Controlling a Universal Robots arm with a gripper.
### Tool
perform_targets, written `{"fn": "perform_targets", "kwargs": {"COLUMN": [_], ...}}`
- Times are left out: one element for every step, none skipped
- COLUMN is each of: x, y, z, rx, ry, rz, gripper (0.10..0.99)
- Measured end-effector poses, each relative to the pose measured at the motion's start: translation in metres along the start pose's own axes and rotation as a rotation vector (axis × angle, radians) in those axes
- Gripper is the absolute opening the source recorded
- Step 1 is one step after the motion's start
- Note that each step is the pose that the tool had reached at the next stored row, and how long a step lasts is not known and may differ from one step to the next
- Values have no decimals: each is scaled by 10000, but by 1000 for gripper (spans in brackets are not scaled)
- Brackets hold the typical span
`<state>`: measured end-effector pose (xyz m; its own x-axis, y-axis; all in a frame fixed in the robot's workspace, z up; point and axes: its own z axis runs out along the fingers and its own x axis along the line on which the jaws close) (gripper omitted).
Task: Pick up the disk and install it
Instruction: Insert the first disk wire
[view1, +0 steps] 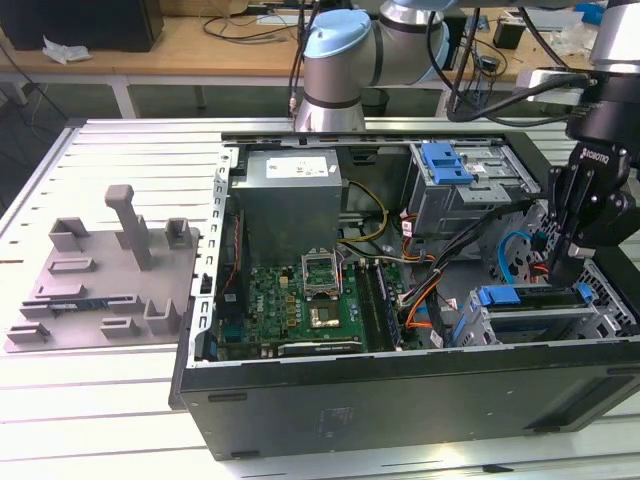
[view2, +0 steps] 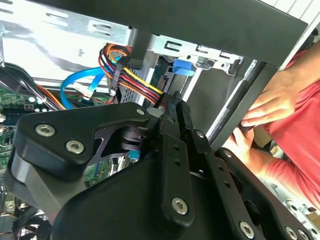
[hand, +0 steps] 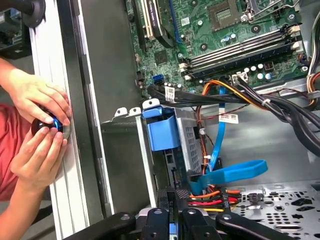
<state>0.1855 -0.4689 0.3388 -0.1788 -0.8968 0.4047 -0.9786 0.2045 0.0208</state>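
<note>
The disk (view1: 528, 298) lies flat in the grey drive cage (view1: 480, 330) at the front corner of the open computer case, on the exterior view's right. Its blue bracket shows on top. My black gripper (view1: 560, 272) points down right beside the disk's far end, fingers close together; I cannot tell whether they touch it. In the first wrist view the blue bracket (hand: 162, 127) and a perforated silver side (hand: 189, 145) stand just past my fingertips (hand: 174, 196). The second wrist view has the shut fingers (view2: 172, 107) next to a bundle of coloured power cables (view2: 132, 75).
A second drive cage with a blue latch (view1: 446, 163) sits at the case's back. Motherboard (view1: 300, 300), power supply (view1: 290, 195) and blue data cables (hand: 225, 172) crowd the case. A person's hands (hand: 40, 125) hold a black knob at the case's outer edge. A grey fixture (view1: 110, 270) lies on the exterior view's left.
</note>
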Motion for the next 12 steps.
{"fn": "perform_targets", "kwargs": {"x": [14, 37, 62, 81, 98, 106, 113, 115, 117, 120, 123, 128], "y": [0, 1, 4, 10, 14, 15, 16, 16, 16, 17, 17, 21], "z": [4, 10, 15, 19, 20, 15, 8, 5, 2, -1, -4, -3], "rx": [0, 1, 3, 7, 22, 61, 112, 155, 196, 223, 233, 235], "ry": [-33, -86, -153, -223, -303, -380, -447, -492, -542, -597, -646, -748], "rz": [0, -1, -2, -2, 3, 12, 26, 38, 47, 51, 49, 42], "gripper": [169, 169, 169, 169, 169, 169, 169, 169, 169, 169, 169, 169]}}
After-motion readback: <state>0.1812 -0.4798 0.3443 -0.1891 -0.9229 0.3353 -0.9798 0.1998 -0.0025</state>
